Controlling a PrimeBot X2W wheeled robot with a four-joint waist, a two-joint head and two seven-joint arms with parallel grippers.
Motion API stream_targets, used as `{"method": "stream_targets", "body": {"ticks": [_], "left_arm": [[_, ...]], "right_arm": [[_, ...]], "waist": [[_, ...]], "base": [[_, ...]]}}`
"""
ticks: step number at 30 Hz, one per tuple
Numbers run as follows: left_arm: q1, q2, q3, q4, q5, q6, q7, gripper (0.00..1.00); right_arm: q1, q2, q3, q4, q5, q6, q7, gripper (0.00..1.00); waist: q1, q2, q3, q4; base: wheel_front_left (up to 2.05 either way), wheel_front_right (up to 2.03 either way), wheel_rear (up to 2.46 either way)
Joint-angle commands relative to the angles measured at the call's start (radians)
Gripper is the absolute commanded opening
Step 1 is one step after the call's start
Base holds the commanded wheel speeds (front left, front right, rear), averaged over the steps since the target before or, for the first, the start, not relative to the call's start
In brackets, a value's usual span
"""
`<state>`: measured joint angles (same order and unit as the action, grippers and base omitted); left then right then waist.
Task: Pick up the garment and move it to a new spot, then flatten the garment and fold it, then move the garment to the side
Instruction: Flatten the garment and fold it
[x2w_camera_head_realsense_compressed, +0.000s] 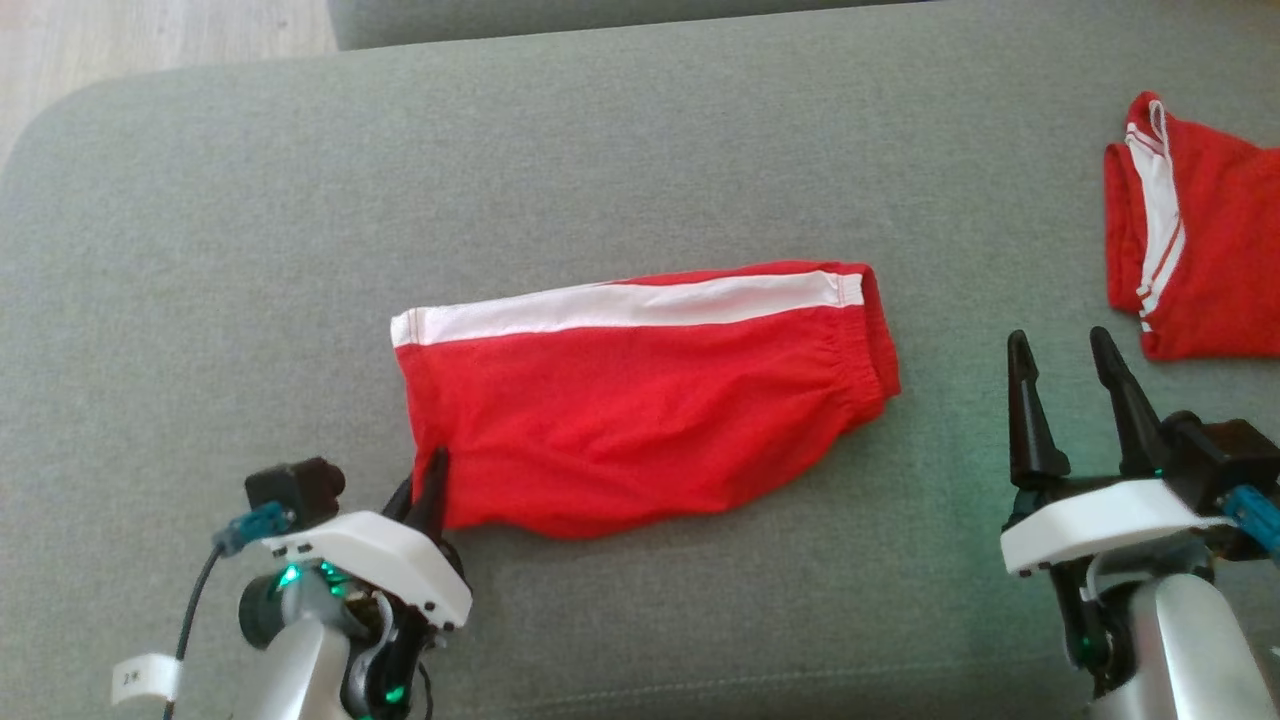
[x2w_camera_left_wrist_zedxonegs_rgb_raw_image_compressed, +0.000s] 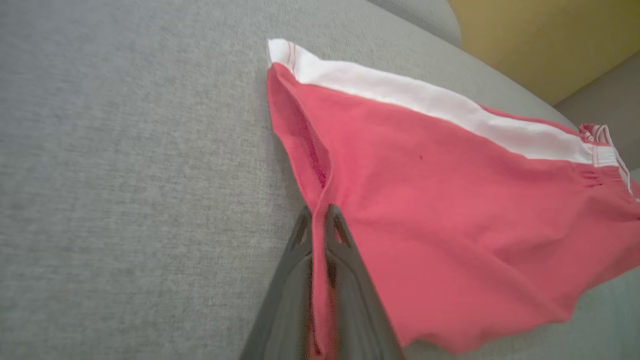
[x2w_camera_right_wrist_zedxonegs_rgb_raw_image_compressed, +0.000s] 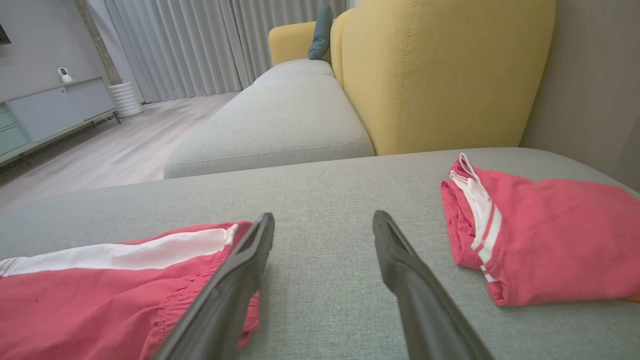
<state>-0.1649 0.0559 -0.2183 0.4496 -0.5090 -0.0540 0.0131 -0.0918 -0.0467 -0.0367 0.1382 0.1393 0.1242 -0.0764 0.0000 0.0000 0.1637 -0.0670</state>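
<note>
The garment (x2w_camera_head_realsense_compressed: 640, 400) is a pair of red shorts with a white side stripe, folded in half and lying across the grey sofa cushion (x2w_camera_head_realsense_compressed: 650, 150). My left gripper (x2w_camera_head_realsense_compressed: 432, 470) is shut on the garment's near left hem corner. In the left wrist view a strip of red cloth runs between the closed fingers (x2w_camera_left_wrist_zedxonegs_rgb_raw_image_compressed: 335, 235) of my left gripper (x2w_camera_left_wrist_zedxonegs_rgb_raw_image_compressed: 319, 212), and the garment (x2w_camera_left_wrist_zedxonegs_rgb_raw_image_compressed: 450, 200) spreads to the right. My right gripper (x2w_camera_head_realsense_compressed: 1065, 360) stands open over bare cushion, right of the waistband. In the right wrist view the garment (x2w_camera_right_wrist_zedxonegs_rgb_raw_image_compressed: 115, 300) lies left of my right gripper (x2w_camera_right_wrist_zedxonegs_rgb_raw_image_compressed: 322, 222).
A second red garment with white stripes (x2w_camera_head_realsense_compressed: 1200, 250) lies folded at the cushion's far right edge, also seen as the folded pile (x2w_camera_right_wrist_zedxonegs_rgb_raw_image_compressed: 545, 235). Beyond the cushion are another grey seat (x2w_camera_right_wrist_zedxonegs_rgb_raw_image_compressed: 280, 125), a yellow backrest (x2w_camera_right_wrist_zedxonegs_rgb_raw_image_compressed: 440, 70) and wooden floor (x2w_camera_right_wrist_zedxonegs_rgb_raw_image_compressed: 100, 150).
</note>
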Motion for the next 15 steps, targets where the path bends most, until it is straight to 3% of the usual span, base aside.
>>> {"method": "stream_targets", "body": {"ticks": [1,2,3,15], "left_arm": [[-0.024,0.005,0.029,-0.040,-0.003,0.007,-0.017,0.24],[-0.020,0.005,0.029,-0.050,-0.002,0.013,-0.027,0.53],[-0.018,0.005,0.027,-0.057,0.006,0.019,-0.039,1.00],[0.007,0.034,0.014,-0.208,0.118,0.045,-0.248,1.00]], "right_arm": [[-0.018,-0.004,0.025,-0.038,-0.004,0.007,0.003,1.00],[-0.019,-0.004,0.028,-0.039,-0.004,0.007,0.005,1.00],[-0.019,-0.004,0.031,-0.039,-0.004,0.007,0.008,1.00],[-0.017,-0.004,0.034,-0.027,-0.012,0.007,0.043,1.00]], "waist": [[0.0000,0.0000,0.000,0.002],[0.0000,0.0000,0.000,0.004],[0.0000,0.0000,0.000,0.005],[0.0000,0.0000,-0.062,0.031]], "base": [[0.00,0.00,0.00],[0.00,0.00,0.00],[0.00,0.00,0.00],[0.00,0.00,0.00]]}}
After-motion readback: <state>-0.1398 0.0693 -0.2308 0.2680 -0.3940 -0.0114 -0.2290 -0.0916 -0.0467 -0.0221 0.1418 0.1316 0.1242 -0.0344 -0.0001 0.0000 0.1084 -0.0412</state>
